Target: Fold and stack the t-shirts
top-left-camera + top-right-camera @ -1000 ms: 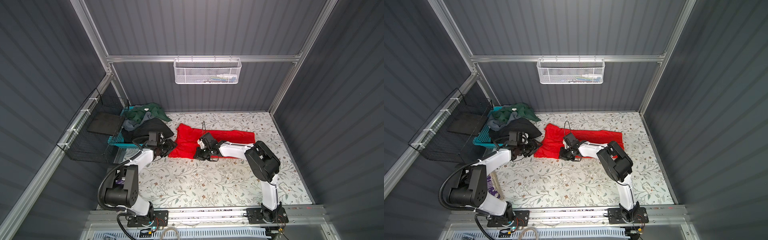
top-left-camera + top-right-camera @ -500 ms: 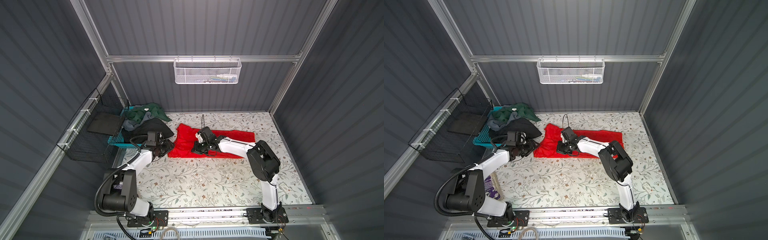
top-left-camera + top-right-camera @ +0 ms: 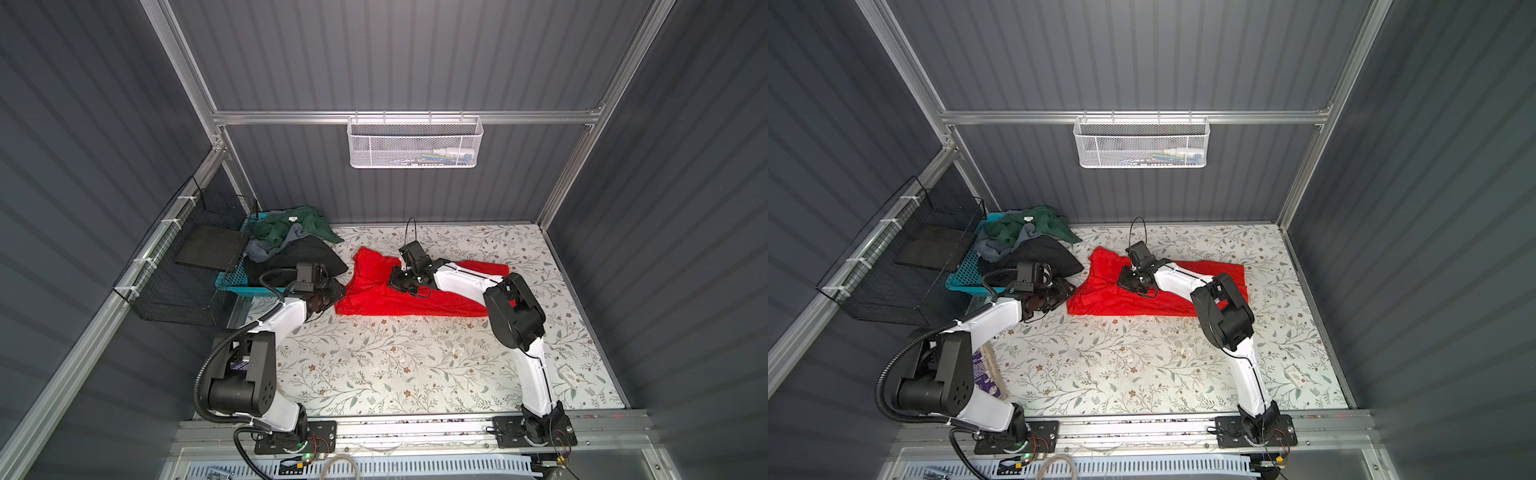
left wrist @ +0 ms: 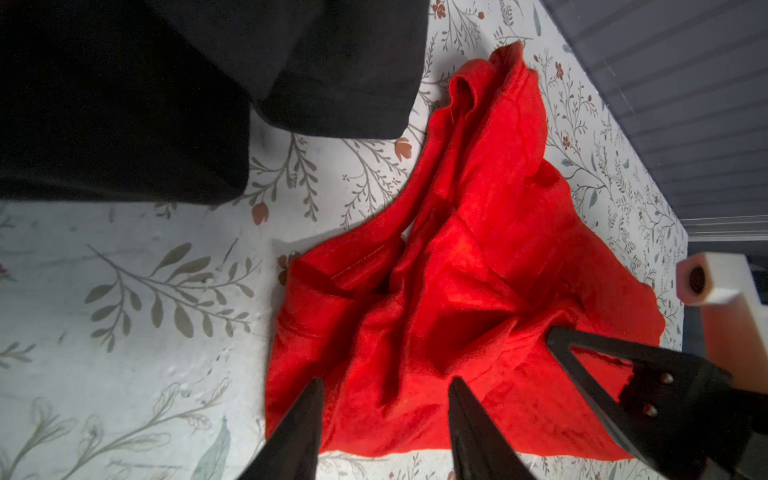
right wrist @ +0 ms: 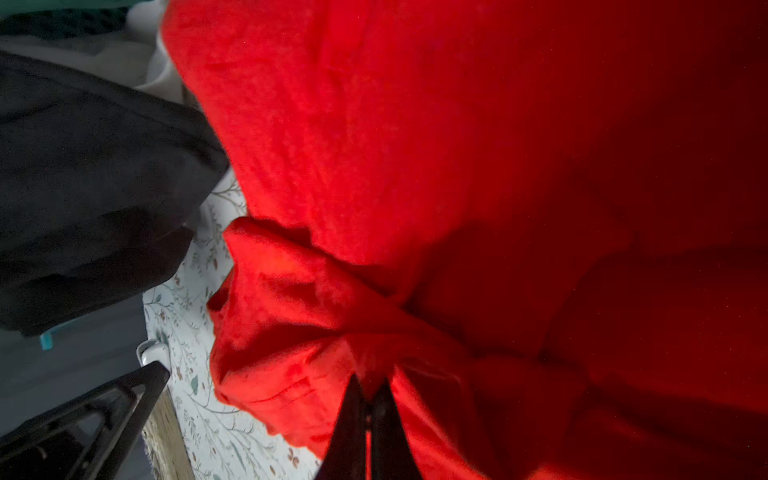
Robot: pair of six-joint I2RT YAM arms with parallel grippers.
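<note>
Floral tabletop, right pincer pinching red shirt

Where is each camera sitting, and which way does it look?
Top views: high above the robot's bases, looking down at the table, the red t-shirt, the whole left arm and right arm.
Left wrist: on the left arm, looking past the open left hand onto the shirt's edge.
Right wrist: on the right arm, looking past the right hand, shut on red cloth.
Shared: both wrist views show the red t-shirt beside the black t-shirt.
</note>
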